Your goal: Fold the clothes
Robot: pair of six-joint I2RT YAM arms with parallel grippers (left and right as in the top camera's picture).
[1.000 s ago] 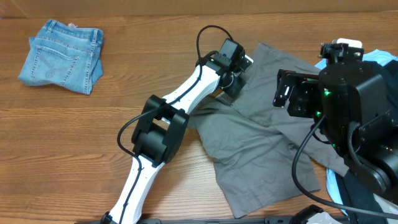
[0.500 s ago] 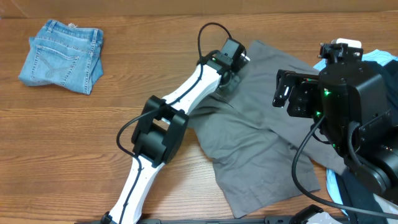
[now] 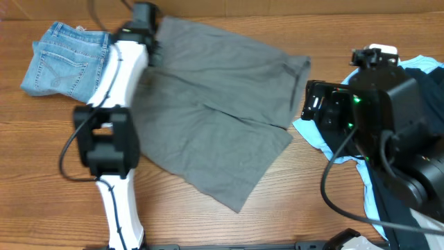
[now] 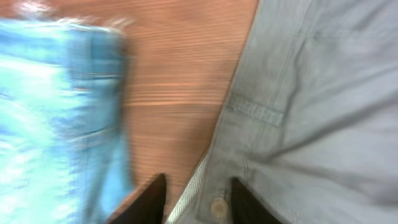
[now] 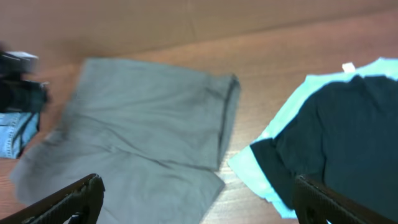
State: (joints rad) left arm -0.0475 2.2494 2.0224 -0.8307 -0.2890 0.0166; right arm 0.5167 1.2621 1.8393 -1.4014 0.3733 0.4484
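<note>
Shows white tubular links on the left arm (image 3: 114, 90), joined by boxy black joint housings, with a thin black cable (image 3: 64, 154) along the shell. Ends in dark, tapered left fingers (image 4: 152, 198). Presents the right arm (image 3: 395, 118) as bulky matte black, with a green indicator light (image 3: 357, 99), a white block (image 3: 378, 51) on top, thick black cables (image 3: 324, 186) and black right fingers (image 5: 71, 198).
</note>
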